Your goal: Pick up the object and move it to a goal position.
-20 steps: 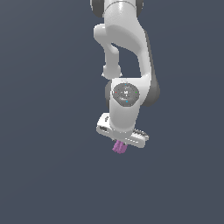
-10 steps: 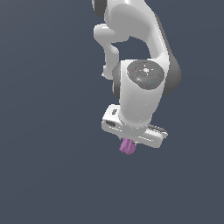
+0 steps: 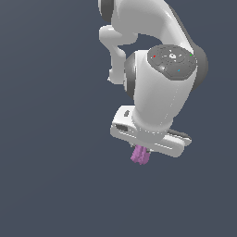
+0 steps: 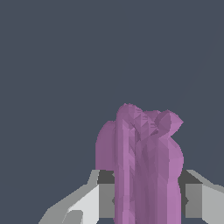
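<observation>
The object [image 3: 140, 155] is a small purple-pink lumpy piece that sticks out below the white hand of the arm in the exterior view. My gripper [image 3: 141, 152] is shut on it, and the hand hides the fingers there. In the wrist view the object [image 4: 144, 162] fills the space between the two grey-white fingers [image 4: 87, 199], standing lengthwise away from the camera with its lumpy tip furthest out. Its gripped end is hidden between the pads.
The white arm [image 3: 157, 88] fills the upper part of the exterior view. Behind it is only a flat dark grey-blue background, with no surface edge or other object showing.
The arm has swung toward the camera and to the exterior view's right, looking larger now. The object has travelled with the gripper, still held the same way.
</observation>
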You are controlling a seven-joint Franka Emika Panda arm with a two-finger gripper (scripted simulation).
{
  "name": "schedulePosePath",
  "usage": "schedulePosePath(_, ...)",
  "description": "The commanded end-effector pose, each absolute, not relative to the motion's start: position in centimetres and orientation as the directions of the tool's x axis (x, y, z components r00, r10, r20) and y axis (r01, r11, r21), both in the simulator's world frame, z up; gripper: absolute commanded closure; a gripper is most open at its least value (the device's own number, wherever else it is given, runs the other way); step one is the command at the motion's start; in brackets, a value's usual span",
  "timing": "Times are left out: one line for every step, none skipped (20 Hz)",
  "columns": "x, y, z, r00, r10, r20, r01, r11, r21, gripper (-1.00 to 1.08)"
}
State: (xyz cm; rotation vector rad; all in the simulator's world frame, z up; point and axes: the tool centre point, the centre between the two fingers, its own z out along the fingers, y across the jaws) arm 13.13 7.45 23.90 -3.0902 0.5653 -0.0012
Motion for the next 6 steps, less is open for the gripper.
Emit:
schedulePosePath(13.33,7.58,24.29,0.935,-0.354,0.000,-0.354,-0.935,0.000,1.08)
schedulePosePath(13.38,7.61,24.38,0.935,-0.354,0.000,-0.354,-0.935,0.000,1.08)
schedulePosePath(13.42,7.63,24.43,0.935,-0.354,0.000,-0.354,-0.935,0.000,1.08)
schedulePosePath(13.45,7.64,24.46,0.935,-0.354,0.000,-0.354,-0.935,0.000,1.08)
schedulePosePath(13.46,7.64,24.47,0.935,-0.354,0.000,-0.354,-0.935,0.000,1.08)
schedulePosePath(13.47,7.64,24.47,0.935,-0.354,0.000,-0.354,-0.935,0.000,1.08)
